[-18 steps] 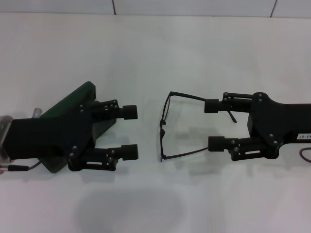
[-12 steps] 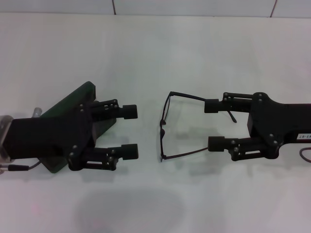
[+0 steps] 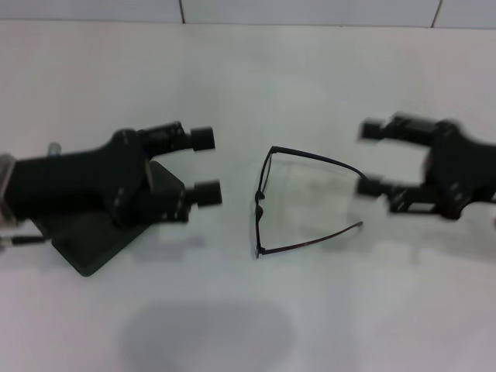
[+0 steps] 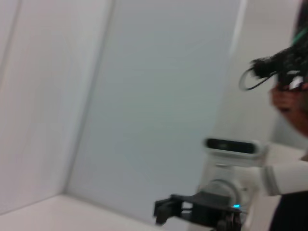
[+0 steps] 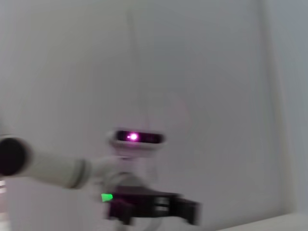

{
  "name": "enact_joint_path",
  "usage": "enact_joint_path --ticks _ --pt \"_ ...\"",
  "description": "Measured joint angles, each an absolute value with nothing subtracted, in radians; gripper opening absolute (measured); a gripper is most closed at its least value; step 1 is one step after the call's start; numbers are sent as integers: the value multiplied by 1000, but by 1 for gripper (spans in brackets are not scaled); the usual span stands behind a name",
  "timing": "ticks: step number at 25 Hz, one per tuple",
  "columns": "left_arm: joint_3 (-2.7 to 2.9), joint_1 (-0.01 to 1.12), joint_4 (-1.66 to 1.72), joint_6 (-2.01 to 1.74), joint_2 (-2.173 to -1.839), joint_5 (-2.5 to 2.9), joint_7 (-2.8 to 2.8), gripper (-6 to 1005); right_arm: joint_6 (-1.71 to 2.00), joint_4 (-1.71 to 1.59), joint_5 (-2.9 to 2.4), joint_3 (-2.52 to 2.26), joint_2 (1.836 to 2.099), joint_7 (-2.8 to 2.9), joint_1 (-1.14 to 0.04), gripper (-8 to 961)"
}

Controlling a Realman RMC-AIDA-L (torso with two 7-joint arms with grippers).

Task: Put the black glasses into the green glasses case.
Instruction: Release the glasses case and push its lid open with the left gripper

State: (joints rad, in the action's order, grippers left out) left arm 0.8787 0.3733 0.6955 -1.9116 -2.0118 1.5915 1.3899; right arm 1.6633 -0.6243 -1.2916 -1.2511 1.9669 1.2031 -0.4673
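Note:
The black glasses lie on the white table at the centre, temples unfolded and pointing right. My right gripper is open and empty, just right of the temple tips, blurred by motion. My left gripper is open and empty, left of the glasses' front. The green glasses case lies open on the table under the left arm, mostly hidden by it. Neither wrist view shows the glasses or the case.
A wall with a tile seam runs along the table's far edge. A cable trails from the left arm at the left edge. The wrist views show walls and the opposite white robot arm.
Both grippers have moved toward the far side. The right gripper has pulled back to the right, off the temples. The left arm has turned, uncovering more of the case. The glasses stay put.

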Motion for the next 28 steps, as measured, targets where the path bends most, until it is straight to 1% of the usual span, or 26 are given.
enact_joint_path --ticks 2,4,6,8,10,13,17,21,28 --pt "871 360 850 -1862 -2030 1633 1546 846 1638 -622 -1292 -1192 1973 1161 -438 797" --pt "873 345 1125 -1796 -2058 1746 1772 808 1616 -622 -1292 -1122 1982 1119 -402 797" --pt "876 345 1346 -1777 -2079 1864 1929 771 1611 -621 -1292 -1074 1992 1093 -376 797" --pt "886 353 1522 -1775 -2087 1983 2079 733 1610 -620 -1292 -1049 1999 1082 -360 797" --pt "911 367 1644 -1776 -2083 2085 2236 706 1609 -617 -1292 -1041 2003 1079 -352 797" --pt "970 386 1745 -1777 -2081 2213 2361 666 1608 -602 -1292 -1042 2004 1077 -352 796" --pt "1123 412 1801 -1780 -2081 2480 2480 668 1607 -587 -1292 -1048 2009 1072 -368 796" --pt "1229 428 1770 -1748 -2089 2664 2511 669 1608 -575 -1311 -1051 2012 1071 -399 796" --pt "1276 438 1683 -1675 -2088 2732 2528 672 1615 -557 -1314 -1052 2014 1068 -405 796"
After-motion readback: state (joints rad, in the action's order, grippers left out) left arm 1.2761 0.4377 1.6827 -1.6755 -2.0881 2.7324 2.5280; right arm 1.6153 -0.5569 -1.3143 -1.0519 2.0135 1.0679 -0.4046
